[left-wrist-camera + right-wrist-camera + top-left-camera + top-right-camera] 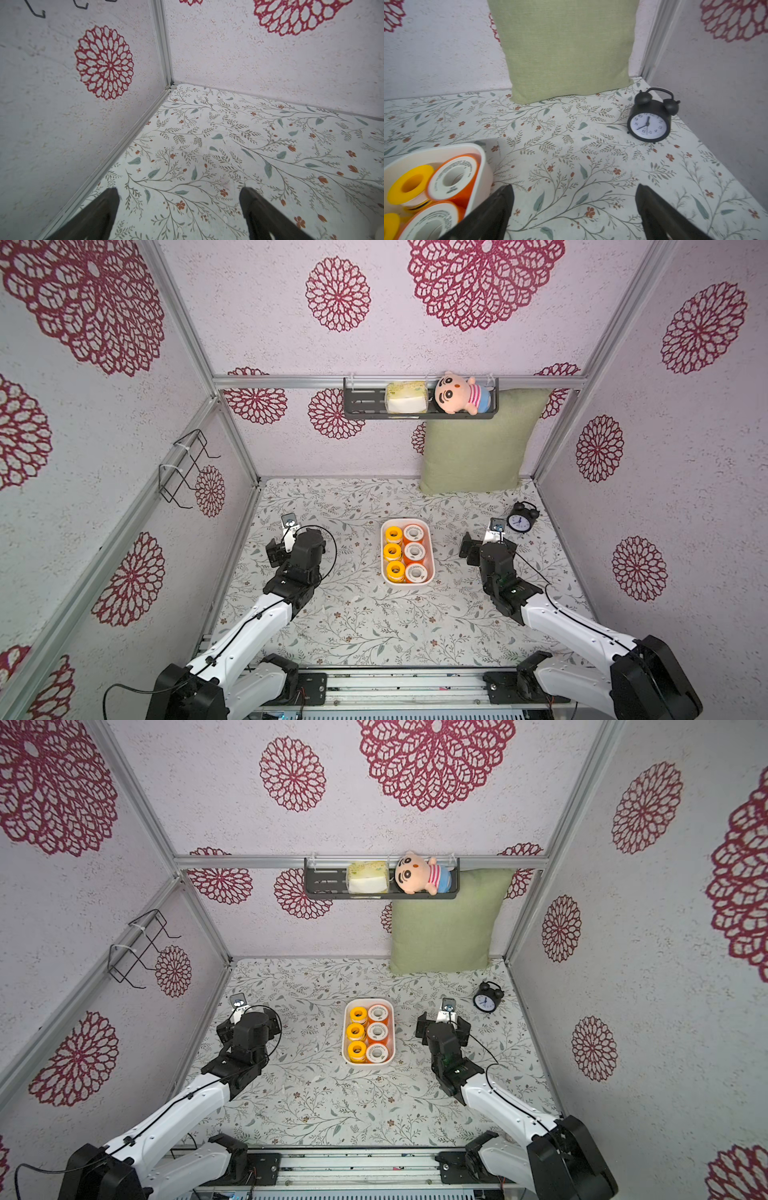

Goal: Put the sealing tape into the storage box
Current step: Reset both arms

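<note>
Box: six sealing tape (414,552) spools showing inside storage box (407,521); I see none loose.
Claws: left gripper (178,190) at its 9 o'clock, right gripper (574,187) at 3; both apart, empty.
Left: nothing, I judge.

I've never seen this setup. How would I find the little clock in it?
Find the green cushion leaning against the back wall. On the floral tabletop before its right corner, near the side wall, stands the alarm clock. Unlike the yellow and orange sealing tape spools in the white storage box, it is black, with twin bells and a white dial.
</note>
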